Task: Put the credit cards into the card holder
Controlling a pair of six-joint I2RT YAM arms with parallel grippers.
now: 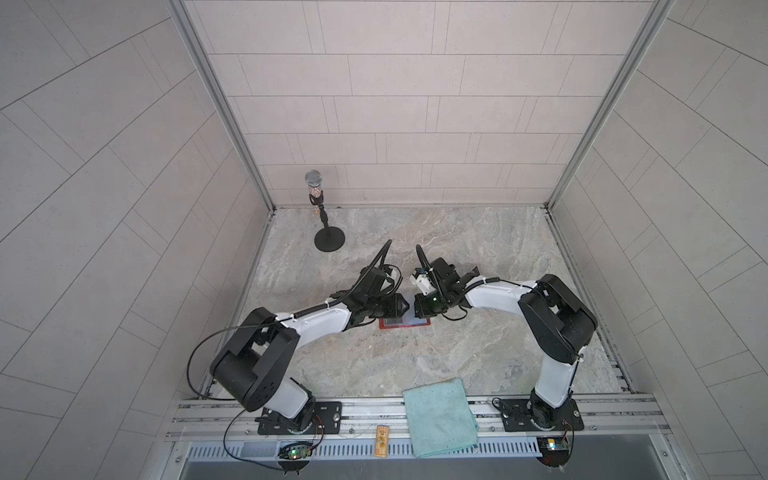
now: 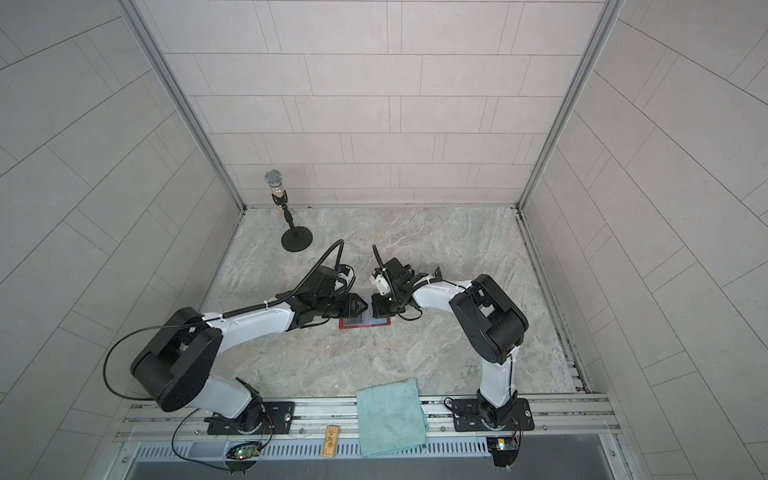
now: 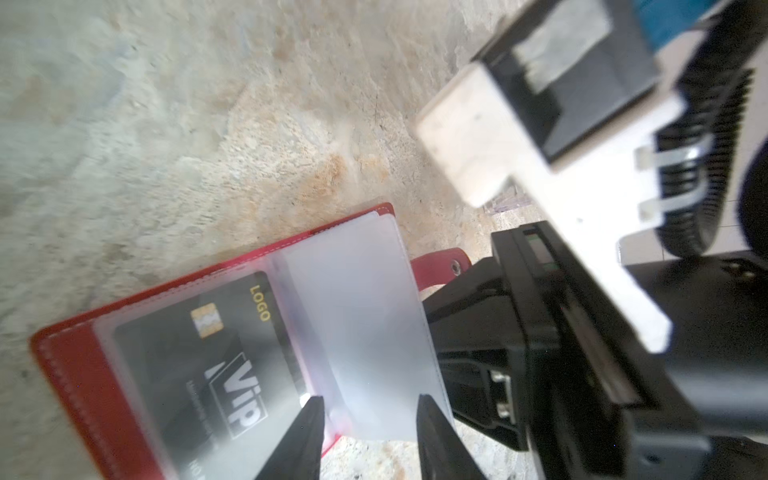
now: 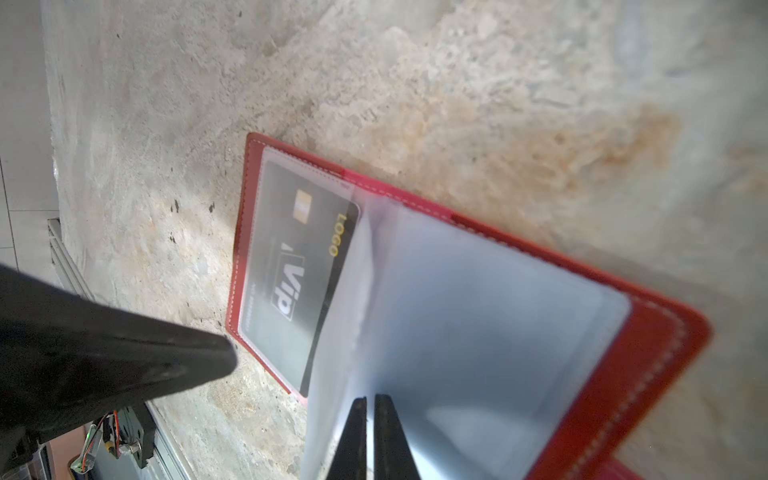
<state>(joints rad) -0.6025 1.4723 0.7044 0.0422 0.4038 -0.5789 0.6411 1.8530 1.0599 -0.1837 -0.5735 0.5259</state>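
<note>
- The marble-patterned table (image 1: 457, 249) carried all items. The card holder (image 1: 399, 327) served as the reference point.
- The left arm (image 1: 324, 320) reached to the card holder from its left side. The left gripper (image 3: 369, 399) hovered over the holder's clear leaves with its jaws standing apart, and the edge of a clear sleeve was seen between them.
- The right arm (image 1: 490, 297) reached to the card holder from its right side. The right gripper (image 4: 370, 399) had its jaws drawn together with only a sliver between them. It appeared to pinch the edge of a clear sleeve (image 4: 478, 332), though blur in the right wrist view left contact uncertain.
- A teal cloth (image 1: 440, 415) lay well apart from the card holder, on the arm-base side, draped over the table's front rail.
- A microphone on a stand (image 1: 314, 179) stood well apart from the card holder, on its far side and to the left.
- The card holder, red with white stitching, lay open and flat on the table in both top views, directly under the two grippers.
- The clear sleeve stood raised off the holder's right half.
- One black card (image 3: 232, 345), marked "VIP" and "LOGO", sat inside a sleeve on the holder's left half. No other credit cards were visible.
</note>
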